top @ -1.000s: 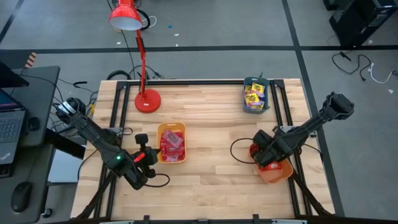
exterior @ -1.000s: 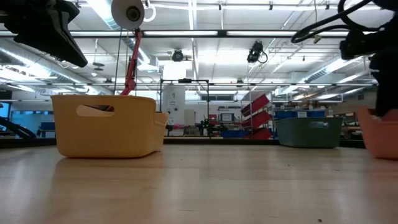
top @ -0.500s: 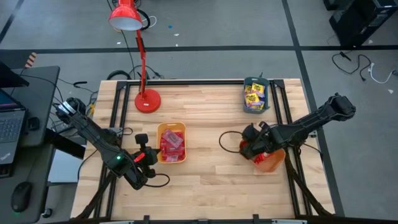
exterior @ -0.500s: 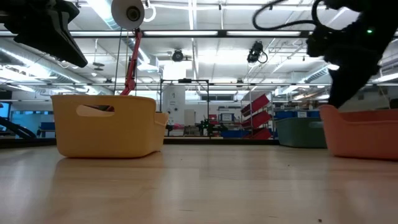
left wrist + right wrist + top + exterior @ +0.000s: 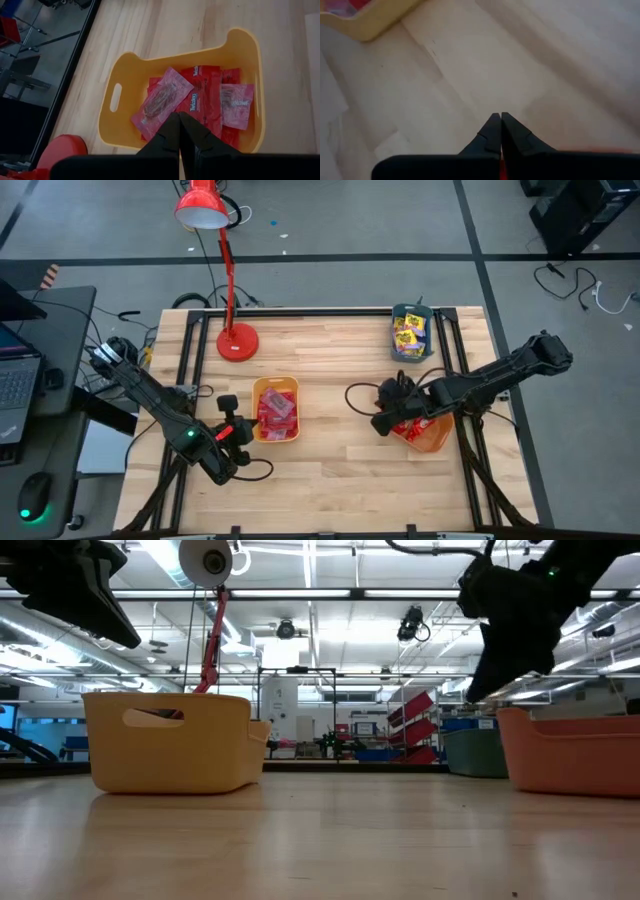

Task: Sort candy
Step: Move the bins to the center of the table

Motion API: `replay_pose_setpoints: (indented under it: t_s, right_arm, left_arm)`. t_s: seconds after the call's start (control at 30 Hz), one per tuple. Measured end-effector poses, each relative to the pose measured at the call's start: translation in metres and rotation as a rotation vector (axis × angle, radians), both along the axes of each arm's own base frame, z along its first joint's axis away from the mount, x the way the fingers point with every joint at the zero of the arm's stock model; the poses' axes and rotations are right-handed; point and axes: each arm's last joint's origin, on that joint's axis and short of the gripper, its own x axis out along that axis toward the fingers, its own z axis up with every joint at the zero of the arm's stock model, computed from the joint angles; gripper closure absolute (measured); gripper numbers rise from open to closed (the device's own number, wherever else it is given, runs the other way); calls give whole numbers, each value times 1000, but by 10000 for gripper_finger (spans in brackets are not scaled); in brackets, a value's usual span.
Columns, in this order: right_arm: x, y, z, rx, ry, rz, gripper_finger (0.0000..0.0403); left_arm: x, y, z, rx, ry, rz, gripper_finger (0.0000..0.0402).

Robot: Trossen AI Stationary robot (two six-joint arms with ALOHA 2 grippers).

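Candy (image 5: 197, 100) in three trays (image 5: 262, 387); lamp (image 5: 237, 340) behind, apparently

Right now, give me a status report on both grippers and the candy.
Left gripper shut, above yellow plastic tray of red and pink candy. Right gripper shut, empty, beside orange plastic tray. Nothing in the way.

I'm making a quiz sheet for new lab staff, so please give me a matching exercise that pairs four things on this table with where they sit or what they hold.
Column 1
1. yellow tray
2. teal tray
3. orange tray
4. red lamp

Column 2
A. far right corner, yellow packets inside
B. right side, beside the right end effector
C. far left part of the table
D. left of centre, red and pink wrappers inside

Pairs: 1-D, 2-A, 3-B, 4-C
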Motion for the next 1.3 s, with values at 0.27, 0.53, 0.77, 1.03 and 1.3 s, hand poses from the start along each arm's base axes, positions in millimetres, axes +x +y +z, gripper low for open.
replay_pose_setpoints:
  t_s: [0.27, 0.53, 0.77, 1.03, 1.3]
  right_arm:
    - [-6, 10, -2, 230, 33, -95, 403]
    - [-8, 21, 3, 389, 70, -93, 403]
    - [-20, 32, -1, 507, 204, -128, 403]
    - [-37, 46, -3, 700, 443, -150, 403]
    - [-66, 43, -6, 651, 750, -254, 403]
  left_arm:
    - [-1, 0, 0, -10, 9, 3, 401]
    - [-1, 0, 0, -11, 10, 3, 401]
    - [-1, 0, -1, -18, 12, 4, 401]
    - [-1, 0, -1, -19, 13, 5, 401]
    - [-1, 0, -1, -19, 13, 5, 401]
